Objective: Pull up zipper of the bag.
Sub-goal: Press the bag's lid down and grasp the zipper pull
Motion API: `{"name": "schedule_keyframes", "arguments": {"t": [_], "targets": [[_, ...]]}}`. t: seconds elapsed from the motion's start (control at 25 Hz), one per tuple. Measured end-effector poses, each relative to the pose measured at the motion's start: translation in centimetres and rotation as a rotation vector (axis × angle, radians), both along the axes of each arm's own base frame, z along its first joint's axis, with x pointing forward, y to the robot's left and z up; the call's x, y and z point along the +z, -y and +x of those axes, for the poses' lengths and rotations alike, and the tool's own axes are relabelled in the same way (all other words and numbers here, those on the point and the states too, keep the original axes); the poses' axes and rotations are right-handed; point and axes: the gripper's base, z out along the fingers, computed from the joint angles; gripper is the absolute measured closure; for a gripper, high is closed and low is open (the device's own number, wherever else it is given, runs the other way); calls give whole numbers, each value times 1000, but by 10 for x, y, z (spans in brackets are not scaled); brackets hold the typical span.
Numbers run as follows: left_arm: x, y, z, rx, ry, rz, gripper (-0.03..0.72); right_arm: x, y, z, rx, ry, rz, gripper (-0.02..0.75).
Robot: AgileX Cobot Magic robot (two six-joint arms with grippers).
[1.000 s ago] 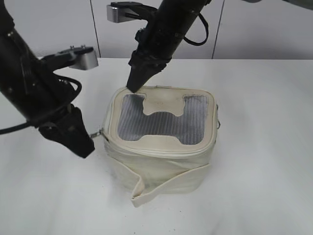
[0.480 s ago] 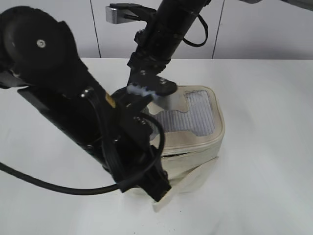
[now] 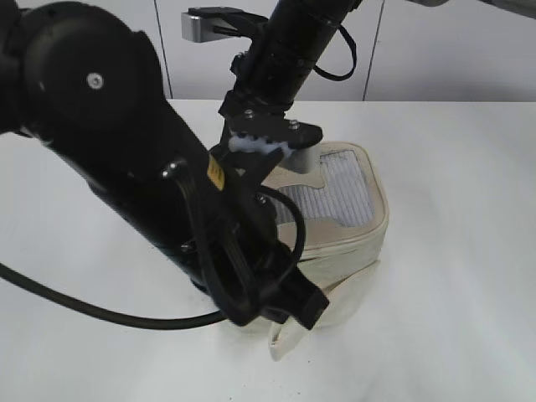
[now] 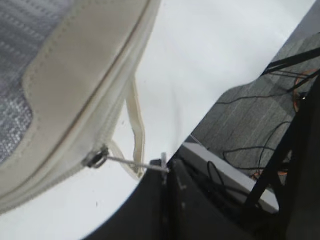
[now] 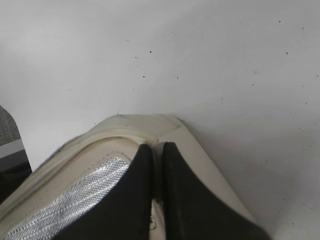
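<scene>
1. Foreground: the left arm (image 3: 167, 201) now fills the near half of the exterior view, having swung across the front of the bag (image 3: 352, 243) from its place at the bag's left side a second ago; its left gripper (image 4: 167, 172) is clenched on the silver zipper pull (image 4: 132, 162), as the left wrist view shows, the thin ring drawn taut between the slider (image 4: 96, 158) and the closed fingertips

2. Middle ground: the cream fabric bag stands on the white surface (image 3: 452, 335), shifted to the right of where it stood a second ago, its front strap (image 3: 289, 339) trailing loose below the arm; the zipper (image 4: 75, 135) runs along the lid rim, and the slider sits at the lower edge of the lid in the left wrist view

3. Behind: the right gripper (image 5: 156, 170), fingers pressed together on the lid's cream rim beside the grey mesh window (image 5: 65, 200), pins the bag near its far corner, a hold it has kept while the bag slid and turned under the pull

4. What it means: the sweep of the left arm suggests the pull is being dragged round the rim and the zipping is under way; how much of the line is closed cannot be told, since the arm hides the near side

5. Risk, as judged: the thin ring could slip from the fingertips if the bag keeps dragging
</scene>
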Motion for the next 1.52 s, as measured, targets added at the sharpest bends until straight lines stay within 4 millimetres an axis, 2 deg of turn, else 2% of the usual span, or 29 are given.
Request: {"name": "schedule_keyframes", "arguments": {"t": [0.2,0.36,0.48,0.6,0.76,0.92,1.52], "targets": [[-5,-16,2,132,-20,191,690,0,2,1,-9,1,-3,713],[-2,-25,10,247,-54,211,690,0,3,3,-17,4,-1,714],[5,-14,8,288,-109,115,690,0,4,4,-22,3,0,715],[16,1,4,277,-84,12,690,0,4,3,-19,-1,-2,716],[15,11,1,257,-63,-17,690,0,4,3,-18,0,-2,716],[7,15,2,258,-76,-5,690,0,4,3,-18,0,-2,716],[6,23,2,206,-69,-62,690,0,4,3,-18,-1,-1,716]]}}
